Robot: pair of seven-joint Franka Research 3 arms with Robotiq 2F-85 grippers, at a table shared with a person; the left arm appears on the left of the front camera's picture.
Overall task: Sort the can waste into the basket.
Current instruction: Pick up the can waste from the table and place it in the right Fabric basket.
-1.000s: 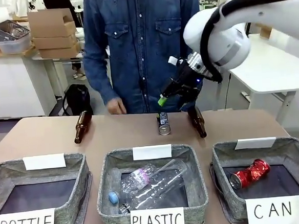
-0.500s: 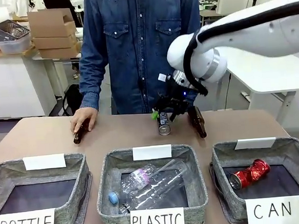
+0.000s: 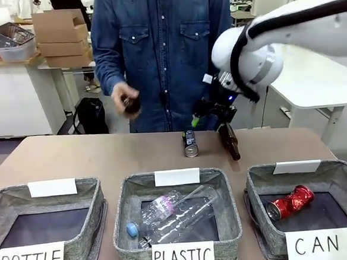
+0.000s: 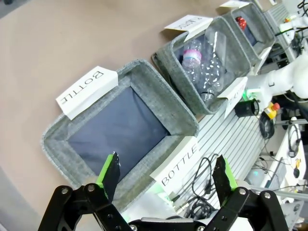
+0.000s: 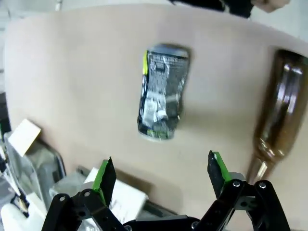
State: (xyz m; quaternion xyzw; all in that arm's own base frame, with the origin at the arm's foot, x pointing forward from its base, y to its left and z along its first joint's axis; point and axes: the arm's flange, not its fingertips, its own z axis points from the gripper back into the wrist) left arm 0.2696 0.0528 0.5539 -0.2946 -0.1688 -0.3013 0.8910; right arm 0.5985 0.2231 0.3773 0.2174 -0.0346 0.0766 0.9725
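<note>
Now, my right claw (image 5: 161, 171): fingers wide apart above the dark can (image 5: 160, 94) on the table (image 5: 72, 72)
My left claw (image 4: 167, 172): fingers apart too
Crushed red can (image 3: 290, 200): in CAN basket (image 3: 257, 183)

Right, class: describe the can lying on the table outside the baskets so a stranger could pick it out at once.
Start at the brown table and find the middle basket, signed PLASTIC. Just beyond it, toward the person, a small can lies on its side. It is dark with multicoloured print and silver ends, unlike the brown glass bottle beside it.
</note>
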